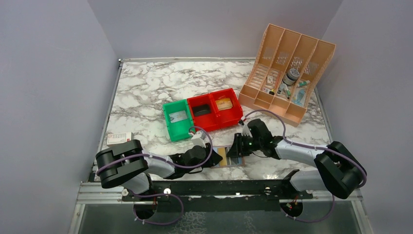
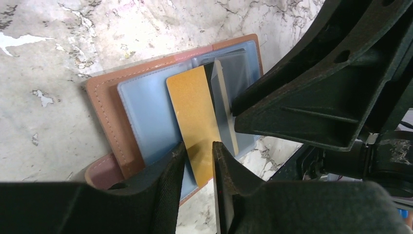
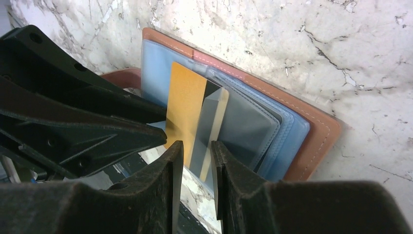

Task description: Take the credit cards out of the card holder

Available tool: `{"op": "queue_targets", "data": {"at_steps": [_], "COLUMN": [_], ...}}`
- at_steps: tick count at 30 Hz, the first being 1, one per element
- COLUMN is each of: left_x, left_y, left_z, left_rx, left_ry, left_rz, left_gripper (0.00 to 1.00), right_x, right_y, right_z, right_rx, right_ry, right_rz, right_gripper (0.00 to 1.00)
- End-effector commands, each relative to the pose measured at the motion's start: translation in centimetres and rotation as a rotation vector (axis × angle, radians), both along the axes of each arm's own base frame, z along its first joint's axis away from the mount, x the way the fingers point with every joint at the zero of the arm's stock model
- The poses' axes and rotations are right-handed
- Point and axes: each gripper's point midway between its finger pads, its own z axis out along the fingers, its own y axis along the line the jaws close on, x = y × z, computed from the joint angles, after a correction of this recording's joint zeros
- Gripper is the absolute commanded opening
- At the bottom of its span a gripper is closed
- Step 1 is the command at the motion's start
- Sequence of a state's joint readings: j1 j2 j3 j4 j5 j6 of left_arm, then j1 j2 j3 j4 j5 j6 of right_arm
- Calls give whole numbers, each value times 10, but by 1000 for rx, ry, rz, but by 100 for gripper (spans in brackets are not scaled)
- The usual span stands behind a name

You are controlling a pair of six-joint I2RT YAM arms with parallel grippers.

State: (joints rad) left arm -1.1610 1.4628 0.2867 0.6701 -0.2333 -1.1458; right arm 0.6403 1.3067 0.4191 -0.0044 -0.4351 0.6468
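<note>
1. Looking down on a smooth marble-print worktop point(image 2: 58, 58), white with grey veins.
2. Spotting the card holder point(image 2: 104, 105) lying open and flat near the front edge, between the two arms. Brownish-pink leather-look cover, stitched border, rounded corners, two pale blue-grey clear pocket panels point(image 2: 143, 117).
3. Picking out the yellow-gold card point(image 2: 192, 112), thin and stiff, satin sheen, black stripe, poking out over the panels near the fold.
4. Catching a grey card point(image 2: 225, 112) just beside it, tilted up, pale edge showing.
5. Checking the left pincer point(image 2: 198, 148): matte black fingers a little apart, straddling the gold card's near end, gold face visible in the gap, not squeezed.
6. Swinging to the right pincer point(image 3: 197, 146): fingers likewise slightly parted, grey card's end running into the gap, no clamp to be seen.
7. Noting both pincers nose to nose over the holder's middle, very close together.
8. Glimpsing a green bin point(image 1: 178, 132) and red bins point(image 1: 216, 122) behind the holder, with a peach slotted organizer point(image 1: 275, 44) far right.
</note>
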Motion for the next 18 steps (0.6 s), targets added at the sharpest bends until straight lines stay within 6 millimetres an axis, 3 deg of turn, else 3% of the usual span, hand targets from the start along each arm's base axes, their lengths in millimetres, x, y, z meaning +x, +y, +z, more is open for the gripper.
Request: {"op": "queue_targets", "data": {"at_steps": [1, 6, 18], "left_x": [-1, -1, -9], "left_y": [-3, -9, -18], "left_z": [-6, -4, 21], "left_rx": [21, 2, -149], "left_ry": [3, 8, -18], "left_rz": [-9, -19, -63], "left_gripper": [32, 30, 21], "right_x": [-12, -13, -16], "right_y": [-25, -26, -26], "right_z": [-35, -35, -41], "right_rx": [-115, -117, -106], "right_ry": [52, 58, 78], "right_rz": [-55, -70, -88], "right_gripper": [29, 28, 28]}}
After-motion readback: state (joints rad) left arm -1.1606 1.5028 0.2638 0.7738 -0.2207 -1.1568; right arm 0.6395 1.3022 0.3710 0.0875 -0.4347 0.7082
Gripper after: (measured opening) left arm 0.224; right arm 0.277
